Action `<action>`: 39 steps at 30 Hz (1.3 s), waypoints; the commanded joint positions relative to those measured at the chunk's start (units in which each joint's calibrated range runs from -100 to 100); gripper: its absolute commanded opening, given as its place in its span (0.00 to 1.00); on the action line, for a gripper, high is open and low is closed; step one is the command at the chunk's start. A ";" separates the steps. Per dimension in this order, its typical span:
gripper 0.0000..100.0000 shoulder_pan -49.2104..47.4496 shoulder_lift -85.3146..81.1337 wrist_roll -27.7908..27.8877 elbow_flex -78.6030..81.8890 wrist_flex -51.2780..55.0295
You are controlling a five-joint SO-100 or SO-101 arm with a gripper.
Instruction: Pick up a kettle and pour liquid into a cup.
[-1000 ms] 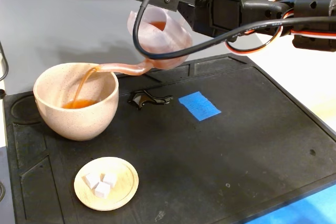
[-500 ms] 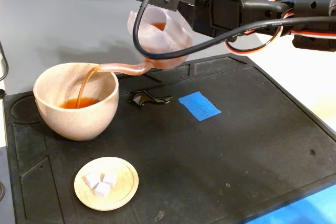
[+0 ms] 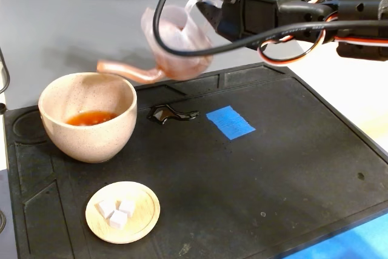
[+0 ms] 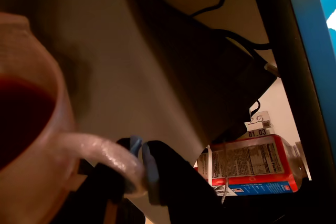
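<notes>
Gripper [image 4: 137, 174] clenched on the kettle [image 3: 173, 43] handle, spout tip at the cup's [image 3: 88, 116] twelve o'clock — drips could land on the black mat [image 3: 273, 168].

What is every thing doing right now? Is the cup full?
Translucent pinkish plastic kettle: lifted, held by its handle, not pouring.
Speckled beige ceramic cup: upright, partly filled.
Reddish-orange liquid: pooled in cup.
Small wooden dish: holds white cubes.
End effector: shut on handle.
</notes>
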 commanded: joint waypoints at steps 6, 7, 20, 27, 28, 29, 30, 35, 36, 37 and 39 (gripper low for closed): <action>0.00 2.41 -1.77 -4.42 -4.34 3.03; 0.00 3.10 -1.77 -4.68 -4.34 3.12; 0.00 7.13 -13.20 -12.82 5.28 16.00; 0.00 9.33 -18.15 -13.29 20.43 9.61; 0.00 9.87 -18.15 -13.29 22.16 7.53; 0.00 10.25 -18.15 -13.29 23.88 6.92; 0.00 10.40 -18.06 -13.29 25.42 6.92; 0.00 10.40 -12.17 -13.29 25.79 2.26; 0.00 10.40 -10.72 -13.29 25.97 0.09; 0.00 10.40 -9.62 -13.29 25.79 -0.17; 0.00 10.32 -8.08 -13.29 25.60 -0.51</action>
